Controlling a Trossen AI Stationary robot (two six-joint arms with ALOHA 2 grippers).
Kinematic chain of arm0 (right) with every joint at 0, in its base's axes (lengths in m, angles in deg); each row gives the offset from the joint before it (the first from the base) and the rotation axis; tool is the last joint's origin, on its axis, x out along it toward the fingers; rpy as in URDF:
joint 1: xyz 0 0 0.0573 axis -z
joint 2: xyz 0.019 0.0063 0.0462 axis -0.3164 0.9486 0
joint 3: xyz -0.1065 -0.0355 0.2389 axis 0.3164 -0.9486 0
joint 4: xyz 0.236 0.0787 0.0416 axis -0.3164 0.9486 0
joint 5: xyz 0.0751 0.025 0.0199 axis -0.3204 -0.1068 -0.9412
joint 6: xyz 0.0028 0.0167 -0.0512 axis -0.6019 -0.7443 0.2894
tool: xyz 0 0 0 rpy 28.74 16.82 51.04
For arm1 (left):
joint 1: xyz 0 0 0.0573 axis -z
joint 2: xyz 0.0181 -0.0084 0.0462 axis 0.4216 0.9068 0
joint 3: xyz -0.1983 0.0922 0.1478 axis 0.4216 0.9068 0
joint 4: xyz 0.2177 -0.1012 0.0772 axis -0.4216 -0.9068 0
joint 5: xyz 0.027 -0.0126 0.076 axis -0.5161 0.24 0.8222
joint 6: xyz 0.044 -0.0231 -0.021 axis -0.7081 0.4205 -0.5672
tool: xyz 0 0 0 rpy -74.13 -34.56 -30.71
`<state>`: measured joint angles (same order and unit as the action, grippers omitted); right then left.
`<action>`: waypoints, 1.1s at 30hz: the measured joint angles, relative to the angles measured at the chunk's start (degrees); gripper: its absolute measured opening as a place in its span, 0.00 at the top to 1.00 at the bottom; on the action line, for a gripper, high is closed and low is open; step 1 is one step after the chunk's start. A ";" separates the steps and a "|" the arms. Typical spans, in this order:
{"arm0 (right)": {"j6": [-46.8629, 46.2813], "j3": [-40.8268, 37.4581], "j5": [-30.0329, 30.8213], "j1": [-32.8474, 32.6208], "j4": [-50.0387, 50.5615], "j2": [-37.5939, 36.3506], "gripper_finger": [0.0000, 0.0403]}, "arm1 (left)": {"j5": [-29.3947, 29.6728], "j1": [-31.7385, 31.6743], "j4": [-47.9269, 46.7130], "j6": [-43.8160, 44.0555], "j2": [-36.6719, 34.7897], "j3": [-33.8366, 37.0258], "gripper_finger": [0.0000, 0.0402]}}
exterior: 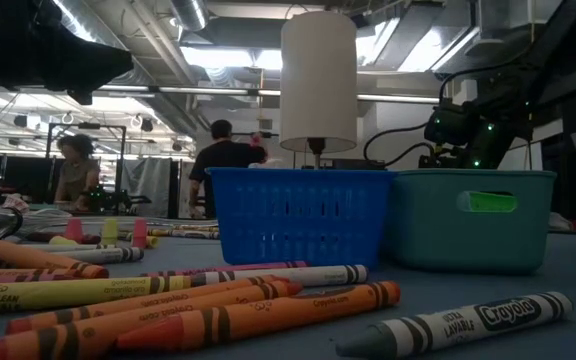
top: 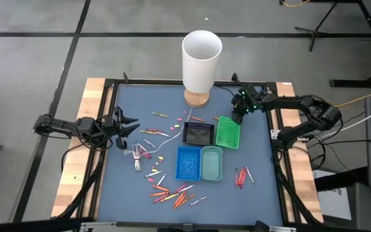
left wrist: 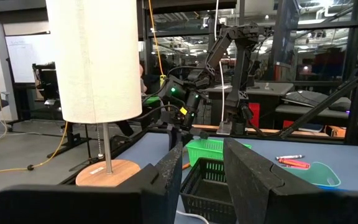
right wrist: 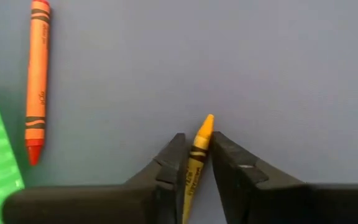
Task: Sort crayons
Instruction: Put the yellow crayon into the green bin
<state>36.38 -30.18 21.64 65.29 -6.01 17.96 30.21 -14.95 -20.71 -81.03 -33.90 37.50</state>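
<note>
1. Right gripper (right wrist: 197, 163) down at the blue-grey table mat (right wrist: 291, 62), near the far right corner, just beside the green plastic basket tray (top: 228, 132).
2. Two dark fingers (right wrist: 166, 168) closed in on a yellow wax crayon with black-printed wrapper (right wrist: 197, 149), pinched between them, its tip poking out past the fingertips.
3. Off to one side of those fingers, an orange wax crayon (right wrist: 36, 78) flat on the mat, close to the green tray's edge.
4. Left gripper (top: 122, 124) waiting at the table's left edge, fingers (left wrist: 247, 174) parted with nothing between them.
5. Beyond the left fingers: black mesh tray (left wrist: 210, 183), white cylindrical lamp on a round wooden base (left wrist: 95, 62).
6. Remaining loose crayons (top: 172, 192) scattered over the mat's near side, by the blue tray (top: 187, 161) and teal tray (top: 212, 162).
</note>
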 joint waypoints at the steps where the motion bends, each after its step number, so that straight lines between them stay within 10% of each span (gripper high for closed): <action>1: 0.00 0.00 0.02 0.00 0.02 0.00 0.85 | -0.01 0.01 -0.01 0.00 0.00 -0.01 0.75; 20: -0.05 -0.04 0.43 0.07 0.70 -1.34 0.96 | 0.01 -0.01 -0.01 0.00 0.00 -0.01 0.75; 33: -0.02 11.98 6.28 0.07 18.98 -3.45 0.95 | 0.01 0.01 0.01 0.00 0.00 -0.01 0.75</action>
<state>36.36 -18.20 27.91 65.36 12.97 14.50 30.22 -14.95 -20.70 -81.03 -33.90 37.49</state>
